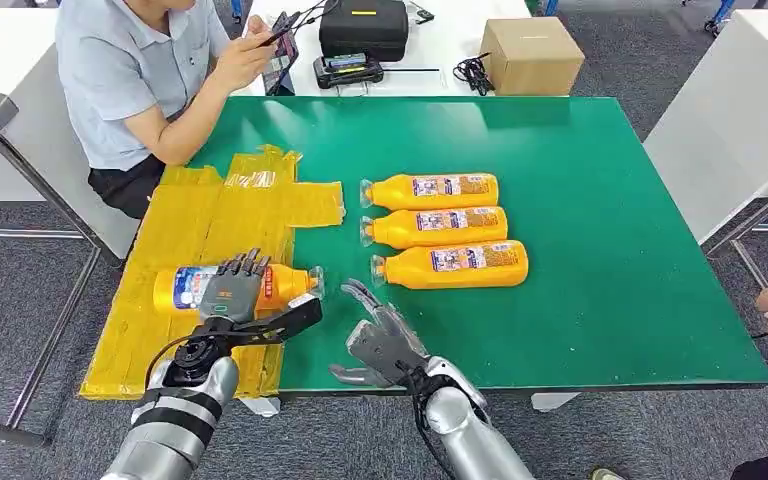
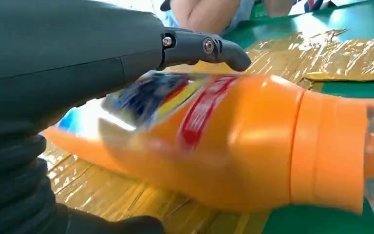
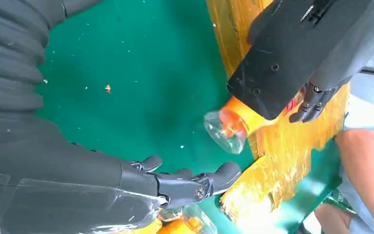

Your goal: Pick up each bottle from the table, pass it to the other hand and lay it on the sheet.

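While the left hand (image 1: 232, 290) lies over one bottle on the yellow sheet (image 1: 190, 230), four orange bottles can be counted in the head view. Three bottles (image 1: 438, 225) lie in a row on the bare green surface (image 1: 610, 250), near its middle, side by side and almost touching, each with its long axis along the width of the surface and its clear cap toward the sheet. The fourth bottle (image 1: 270, 285) lies on its side on the sheet, close to the near edge of the surface. Its long axis also runs along the width, and its clear cap points toward the right hand (image 1: 380, 340), reaching the edge of the sheet where the green begins.

The left arm comes up from the near edge, and the left hand rests on top of the fourth bottle at the label, its fingers (image 2: 214, 48) bent over the body. In the left wrist view the bottle sits under the palm, but the hand does not grip it. The right hand hovers over the green surface near the near edge, just beside the cap of this bottle but apart from it. Its fingers (image 3: 209, 180) are spread and hold nothing.

One person (image 1: 140, 70) sits at the far left corner and holds a phone (image 1: 282, 40). One cardboard box (image 1: 530, 55) and one black case (image 1: 363, 27) stand on a white table behind.
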You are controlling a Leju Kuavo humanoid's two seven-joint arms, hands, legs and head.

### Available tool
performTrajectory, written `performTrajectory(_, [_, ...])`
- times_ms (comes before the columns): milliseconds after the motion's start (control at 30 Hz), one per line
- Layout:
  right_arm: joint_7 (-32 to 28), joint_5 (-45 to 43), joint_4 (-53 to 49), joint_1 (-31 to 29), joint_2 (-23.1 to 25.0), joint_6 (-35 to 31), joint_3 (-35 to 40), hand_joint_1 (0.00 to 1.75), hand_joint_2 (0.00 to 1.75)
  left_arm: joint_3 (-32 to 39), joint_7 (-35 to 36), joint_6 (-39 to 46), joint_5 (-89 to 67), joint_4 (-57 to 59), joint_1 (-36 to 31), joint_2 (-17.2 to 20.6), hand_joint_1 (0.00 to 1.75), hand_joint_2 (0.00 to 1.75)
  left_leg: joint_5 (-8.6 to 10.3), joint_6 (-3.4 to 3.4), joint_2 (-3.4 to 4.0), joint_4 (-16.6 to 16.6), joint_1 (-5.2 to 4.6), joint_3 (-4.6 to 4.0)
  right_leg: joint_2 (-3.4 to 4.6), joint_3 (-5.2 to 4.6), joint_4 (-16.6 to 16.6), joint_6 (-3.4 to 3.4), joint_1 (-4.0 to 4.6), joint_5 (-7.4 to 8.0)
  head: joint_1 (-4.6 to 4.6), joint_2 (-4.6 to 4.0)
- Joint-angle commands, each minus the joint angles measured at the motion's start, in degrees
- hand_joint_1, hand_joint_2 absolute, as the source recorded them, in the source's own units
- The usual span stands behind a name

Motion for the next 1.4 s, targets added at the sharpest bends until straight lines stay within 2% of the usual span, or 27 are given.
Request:
performTrajectory(33, [0.0,0.0,3.8,-2.4,-0.9,0.2,1.1,0.0,1.75,2.6,0.4,-0.6,0.0,6.6,-2.6,1.3,0.0,1.75,-0.04,-0.09,0.1,0.0,0.05,0.17,0.06,0.15,0.0,-0.12,0.06,-0.01,0.0,0.0])
performTrajectory(333, [0.0,0.0,3.8,-2.3,-0.9,-0.1,1.0,0.0,1.75,2.9,0.1,0.7,0.0,6.2,-2.3,1.2,0.0,1.75,-0.05,-0.14,0.13,0.0,0.07,0.27,0.08,0.23,0.0,-0.16,0.08,-0.03,0.0,0.0])
performTrajectory(500, [0.1,1.0,1.8,-0.6,-1.1,-1.6,0.6,0.0,1.75,3.4,-2.9,3.3,0.0,-1.9,1.5,-1.5,0.0,1.75,-0.03,-0.11,0.11,0.0,0.05,0.27,0.07,0.2,0.0,-0.13,0.06,-0.02,0.0,0.0])
performTrajectory(633, [0.5,2.5,0.6,-0.1,-1.2,-2.9,0.7,0.0,1.75,3.4,-4.4,4.2,0.6,-5.3,3.1,-2.2,0.0,1.75,-0.07,-0.1,0.06,0.0,0.07,0.24,0.02,0.21,0.0,-0.13,0.09,-0.07,0.0,0.0])
performTrajectory(733, [1.2,7.6,-6.4,3.5,-1.4,-7.1,0.1,0.0,1.75,2.2,-9.2,4.8,4.5,-17.9,9.7,-5.7,0.0,1.75,-0.12,-0.11,0.03,0.1,0.09,0.24,-0.02,0.23,0.1,-0.14,0.11,-0.13,0.02,0.0])
performTrajectory(833, [2.2,9.5,-14.0,6.9,-1.4,-7.3,-1.1,0.0,1.75,-2.1,-10.4,3.0,7.0,-28.0,15.1,-6.1,0.0,1.75,-0.07,-0.06,0.01,0.1,0.03,0.05,-0.03,0.02,0.1,-0.07,0.03,-0.09,0.0,0.0])
performTrajectory(933, [2.4,9.4,-15.5,7.5,-1.3,-6.6,-1.7,0.0,1.75,-2.9,-10.8,3.5,9.2,-29.1,15.8,-5.9,0.0,1.75,-0.07,-0.07,0.04,0.0,-0.01,0.0,0.0,-0.05,0.1,-0.08,-0.01,-0.09,0.02,0.0])
performTrajectory(1067, [-0.8,5.6,-23.3,10.6,0.3,-5.2,-4.1,0.0,1.75,-4.4,-13.0,5.1,16.0,-35.3,18.9,-5.8,0.0,1.75,-0.07,-0.11,-0.02,0.1,0.01,-0.09,-0.07,-0.16,0.1,-0.11,0.02,-0.09,0.0,0.0])
performTrajectory(1267, [-2.7,3.2,-30.9,13.2,0.1,-2.5,-3.1,0.0,1.75,-0.8,-15.7,3.3,27.1,-35.7,19.5,-6.4,0.0,1.75,-0.07,-0.11,0.04,0.1,0.02,-0.05,-0.01,-0.14,0.1,-0.12,0.03,-0.08,0.0,0.0])
performTrajectory(1300, [-3.3,3.1,-32.2,13.8,0.2,-3.2,-3.6,0.0,1.75,-0.1,-16.9,2.3,30.3,-35.9,20.0,-6.9,0.0,1.75,-0.12,-0.15,0.02,0.1,0.04,0.03,-0.04,-0.06,0.1,-0.16,0.05,-0.14,0.0,0.0])
performTrajectory(1333, [-4.2,7.2,-34.3,14.5,-0.1,-7.7,-4.4,0.0,1.75,0.1,-17.8,0.9,34.9,-36.4,20.7,-7.0,0.0,1.75,-0.09,-0.13,0.01,0.0,0.03,0.01,-0.04,-0.08,0.1,-0.13,0.04,-0.11,-0.02,0.0])
performTrajectory(1400, [-4.2,8.6,-35.8,14.8,-0.7,-8.7,-5.1,0.0,1.75,0.0,-17.8,0.7,35.9,-36.7,21.2,-7.0,0.0,1.75,-0.05,-0.09,0.0,0.0,0.01,-0.03,-0.03,-0.11,0.1,-0.08,0.01,-0.07,0.0,0.0])
